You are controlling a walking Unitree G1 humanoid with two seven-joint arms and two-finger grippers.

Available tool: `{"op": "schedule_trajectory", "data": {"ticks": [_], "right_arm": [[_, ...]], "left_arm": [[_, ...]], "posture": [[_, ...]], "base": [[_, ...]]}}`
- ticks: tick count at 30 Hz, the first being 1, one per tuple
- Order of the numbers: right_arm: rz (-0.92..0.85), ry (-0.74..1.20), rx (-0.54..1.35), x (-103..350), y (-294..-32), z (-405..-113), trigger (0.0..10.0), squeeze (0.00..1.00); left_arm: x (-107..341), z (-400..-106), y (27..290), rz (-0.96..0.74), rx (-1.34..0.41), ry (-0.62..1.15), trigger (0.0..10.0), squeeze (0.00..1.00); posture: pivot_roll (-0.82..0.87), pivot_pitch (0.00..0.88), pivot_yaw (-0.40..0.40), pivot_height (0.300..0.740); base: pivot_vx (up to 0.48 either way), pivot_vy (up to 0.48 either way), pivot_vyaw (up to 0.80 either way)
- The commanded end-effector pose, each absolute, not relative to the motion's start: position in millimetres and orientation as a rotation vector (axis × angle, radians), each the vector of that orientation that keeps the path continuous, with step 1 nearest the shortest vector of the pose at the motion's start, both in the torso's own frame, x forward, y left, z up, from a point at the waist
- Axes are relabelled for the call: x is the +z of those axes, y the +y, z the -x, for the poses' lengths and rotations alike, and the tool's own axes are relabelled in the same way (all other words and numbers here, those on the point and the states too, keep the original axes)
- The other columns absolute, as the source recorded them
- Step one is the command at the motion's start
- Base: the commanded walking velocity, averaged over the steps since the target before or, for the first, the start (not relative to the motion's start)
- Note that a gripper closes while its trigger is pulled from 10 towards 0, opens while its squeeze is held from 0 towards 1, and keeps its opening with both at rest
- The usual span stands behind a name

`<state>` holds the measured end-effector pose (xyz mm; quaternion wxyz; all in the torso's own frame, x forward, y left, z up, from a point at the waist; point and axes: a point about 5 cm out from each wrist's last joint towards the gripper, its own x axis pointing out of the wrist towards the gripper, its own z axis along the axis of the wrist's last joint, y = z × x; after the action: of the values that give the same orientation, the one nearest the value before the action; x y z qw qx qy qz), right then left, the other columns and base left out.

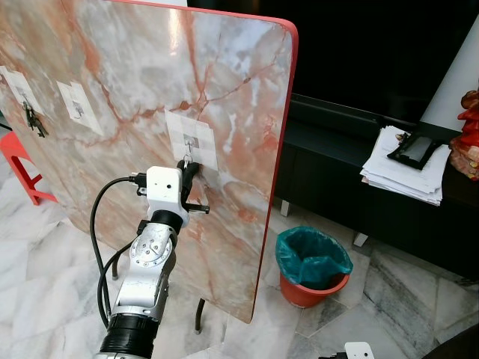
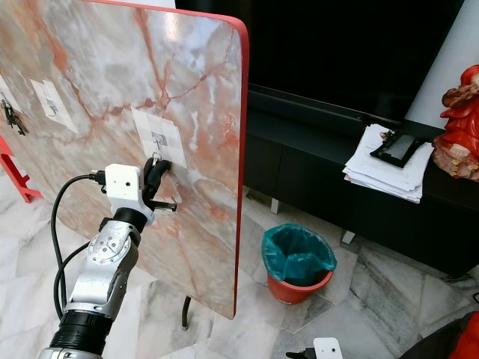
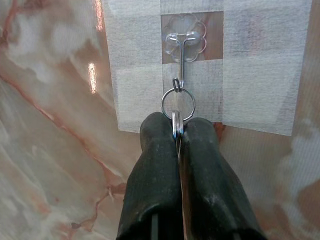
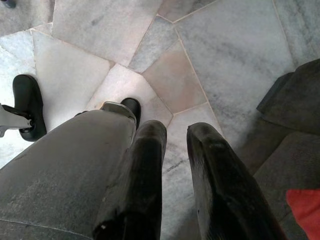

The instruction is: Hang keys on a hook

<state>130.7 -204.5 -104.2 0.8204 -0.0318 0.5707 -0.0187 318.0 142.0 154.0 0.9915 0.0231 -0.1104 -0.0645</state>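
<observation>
Left wrist view: left gripper (image 3: pixel 178 131) fingers (image 3: pixel 155 155) pinched tight on keys (image 3: pixel 176 127), key ring (image 3: pixel 178 104) looped on clear adhesive hook (image 3: pixel 183 50) taped to upright marble panel (image 1: pixel 150 90); right gripper (image 4: pixel 175 132) idle, fingers slightly apart, holding nothing, above floor (image 4: pixel 225 50).

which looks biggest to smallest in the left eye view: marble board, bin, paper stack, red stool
1. marble board
2. bin
3. paper stack
4. red stool, though cut off by the board and the frame edge

Bin and papers look close; the papers sit nearer.
</observation>
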Motion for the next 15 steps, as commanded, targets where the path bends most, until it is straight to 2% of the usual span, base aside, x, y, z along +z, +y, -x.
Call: {"op": "schedule_trajectory", "data": {"ticks": [1,2,3,7,15], "right_arm": [[0.075,1.218,-0.035,-104.1,-204.6,-131.0,10.0,0.0],[0.075,1.218,-0.035,-104.1,-204.6,-131.1,10.0,0.0],[0.075,1.218,-0.035,-104.1,-204.6,-131.1,10.0,0.0],[0.075,1.218,-0.035,-104.0,-204.6,-131.3,10.0,0.0],[0.078,1.217,-0.034,-103.8,-204.9,-131.7,10.0,0.0]], "left_arm": [[152.8,-319.7,140.3,-0.031,-0.141,-0.201,10.0,0.0],[152.2,-319.6,140.2,-0.032,-0.143,-0.199,10.0,0.4],[151.9,-319.6,140.2,-0.032,-0.143,-0.198,10.0,1.0],[151.2,-319.8,139.8,-0.027,-0.146,-0.194,10.0,0.97],[150.6,-319.1,140.4,-0.019,-0.142,-0.194,10.0,0.97]], "posture": [[-0.01,0.0,-0.02,0.74],[-0.01,0.0,-0.02,0.74],[-0.01,0.0,-0.019,0.74],[-0.01,0.0,-0.02,0.74],[-0.01,0.0,-0.02,0.74]], "base": [[0.0,0.0,0.0],[0.0,0.0,0.0],[0.0,0.0,0.0],[0.0,0.0,0.0],[0.0,0.0,0.0]]}}
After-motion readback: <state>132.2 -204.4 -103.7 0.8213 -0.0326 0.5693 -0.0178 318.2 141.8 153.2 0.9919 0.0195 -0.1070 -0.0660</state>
